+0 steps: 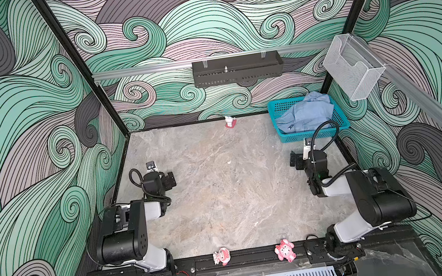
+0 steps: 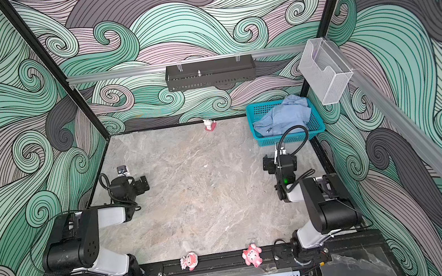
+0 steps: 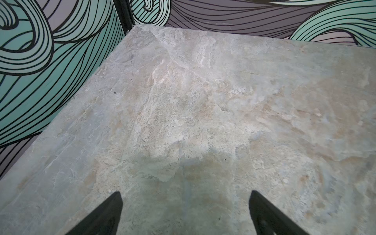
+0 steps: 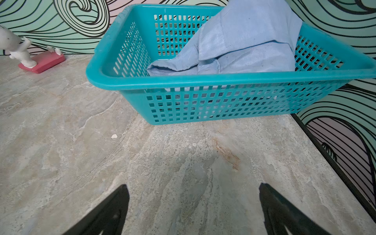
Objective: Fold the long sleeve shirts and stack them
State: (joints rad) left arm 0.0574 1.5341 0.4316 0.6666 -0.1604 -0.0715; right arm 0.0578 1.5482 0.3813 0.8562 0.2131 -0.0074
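Fetching has not yet begun: the crumpled light blue button-up shirt (image 4: 244, 40) sits in the teal perforated plastic basket (image 4: 203, 81) on the grey stone-look table (image 1: 221, 189), far right corner. My left end effector (image 3: 185, 195) and right end effector (image 4: 194, 187) hang wide and empty. Next, I judge, the right one must reach in and lift the shirt out.

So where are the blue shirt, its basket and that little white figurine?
light blue shirt (image 1: 307, 115): in a top view, middle of the crumpled fabric.
teal basket (image 4: 203, 80): right wrist view, on its near rim.
white figurine (image 1: 229, 119): in a top view, on its white body.
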